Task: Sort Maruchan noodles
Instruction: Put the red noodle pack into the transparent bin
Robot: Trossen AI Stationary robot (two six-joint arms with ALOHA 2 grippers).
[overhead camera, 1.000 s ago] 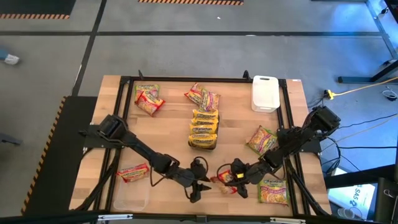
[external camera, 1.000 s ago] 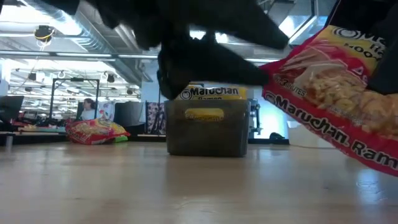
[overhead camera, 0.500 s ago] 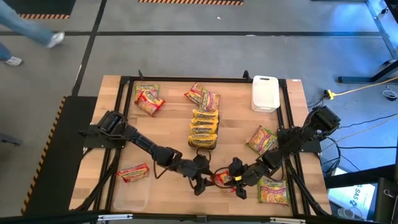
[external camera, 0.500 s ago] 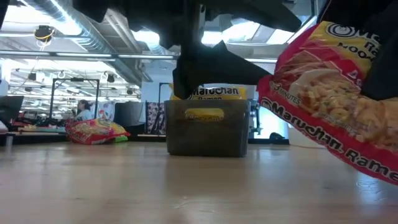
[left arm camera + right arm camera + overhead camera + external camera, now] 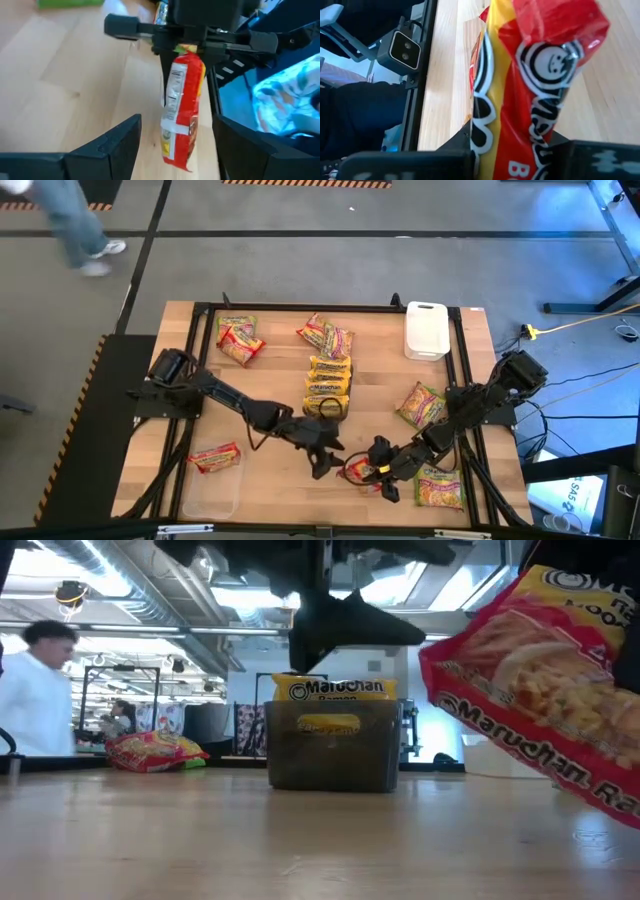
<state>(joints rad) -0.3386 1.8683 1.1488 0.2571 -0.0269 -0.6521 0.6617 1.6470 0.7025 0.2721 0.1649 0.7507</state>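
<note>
A red Maruchan packet [image 5: 357, 470] hangs over the table's near middle in my right gripper [image 5: 377, 471], which is shut on it. In the low view the packet [image 5: 540, 680] is tilted and clear of the table. My left gripper [image 5: 322, 460] is open just left of the packet. In the left wrist view its two fingers stand on either side of the packet [image 5: 182, 105] without touching it. Yellow packets [image 5: 327, 385] lie stacked in a dark tray [image 5: 335, 755] at the table's centre. My right gripper pinches the red packet between its two fingers by its upper end [image 5: 189, 54], coming from above and slanting in from the table's right. The packet hangs edge-on below the fingers, lifted clear of the wood, with its lower end [image 5: 175, 152] free.
A white tray [image 5: 426, 330] stands far right, a clear tray [image 5: 208, 495] near left with a red packet [image 5: 214, 456] beside it. Green-and-pink packets [image 5: 421, 405] [image 5: 440, 486] lie at the right, more packets [image 5: 238, 338] [image 5: 325, 335] along the far edge. A person [image 5: 35, 690] walks beyond the table.
My left gripper has risen and moved away from the near edge, closing in on the hanging red packet. The right gripper has kept its hold almost in place; the packet has only shifted slightly. A person has walked into view behind the table.
</note>
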